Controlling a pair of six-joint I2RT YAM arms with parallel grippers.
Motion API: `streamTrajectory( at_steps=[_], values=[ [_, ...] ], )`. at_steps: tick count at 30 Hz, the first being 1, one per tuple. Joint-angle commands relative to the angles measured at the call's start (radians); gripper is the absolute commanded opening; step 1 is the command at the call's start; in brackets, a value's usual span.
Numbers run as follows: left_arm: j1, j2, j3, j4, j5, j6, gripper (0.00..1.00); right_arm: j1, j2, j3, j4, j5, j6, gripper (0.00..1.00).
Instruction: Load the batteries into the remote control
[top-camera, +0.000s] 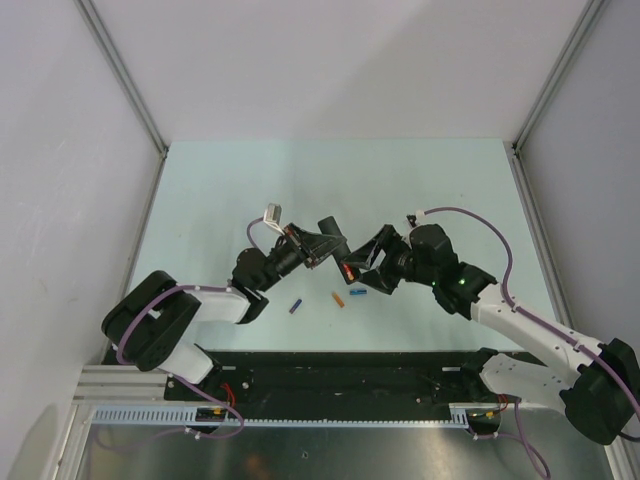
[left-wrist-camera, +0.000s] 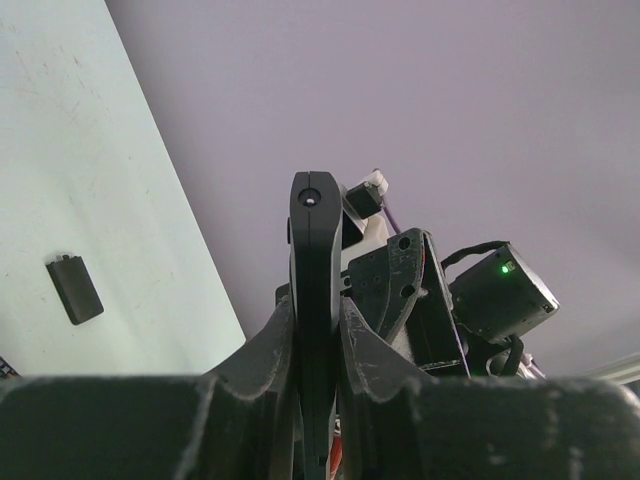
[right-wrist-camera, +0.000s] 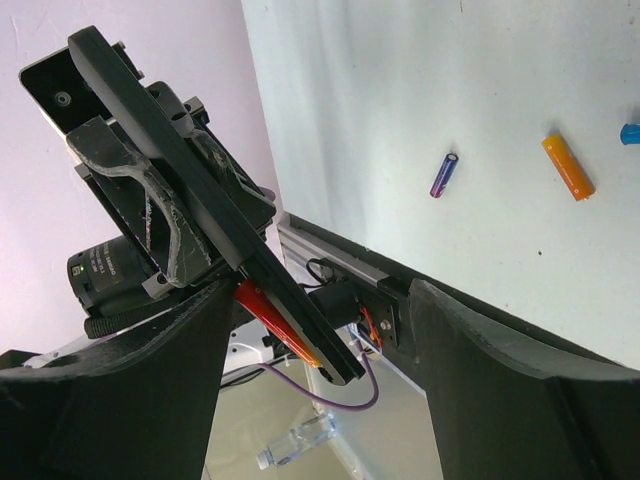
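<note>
The remote control (top-camera: 327, 243) is a slim black bar held in the air above the table's middle. My left gripper (top-camera: 318, 248) is shut on it; in the left wrist view the bar (left-wrist-camera: 314, 250) stands edge-on between the fingers (left-wrist-camera: 262, 350). In the right wrist view one orange-red battery (right-wrist-camera: 272, 318) lies in the open upper side of the remote (right-wrist-camera: 190, 180) near its lower end. My right gripper (right-wrist-camera: 320, 345) is open, its wide jaws either side of that end. The second orange battery (top-camera: 338, 299) lies on the table, and shows in the right wrist view (right-wrist-camera: 568, 167).
A purple-blue cylinder (top-camera: 295, 306) and a small blue cylinder (top-camera: 357, 293) lie on the table beside the loose battery. A small dark grey piece (left-wrist-camera: 75, 289) lies flat on the table to the right. A black strip and a metal rail (top-camera: 340, 375) run along the near edge.
</note>
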Motion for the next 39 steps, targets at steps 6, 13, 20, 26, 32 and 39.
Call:
streamTrajectory(
  at_steps=[6,13,20,26,32,39],
  values=[
    [-0.005,-0.045,-0.002,0.208,-0.021,0.02,0.0,-0.005,0.01,-0.013,0.038,-0.006,0.006,0.73],
    [-0.005,-0.048,-0.002,0.208,-0.027,0.018,0.0,-0.003,0.019,-0.016,0.052,-0.011,0.009,0.73],
    [-0.005,-0.053,-0.001,0.21,-0.038,0.015,0.0,0.005,0.023,-0.021,0.056,-0.009,0.01,0.7],
    [-0.005,-0.057,0.001,0.21,-0.049,0.012,0.0,0.011,0.022,-0.027,0.062,-0.008,0.013,0.67],
    [-0.003,-0.063,0.005,0.21,-0.061,0.011,0.0,0.018,0.026,-0.033,0.07,-0.008,0.016,0.62],
    [-0.003,-0.065,0.012,0.21,-0.067,0.011,0.0,0.028,0.029,-0.036,0.075,-0.011,0.015,0.6]
  ],
)
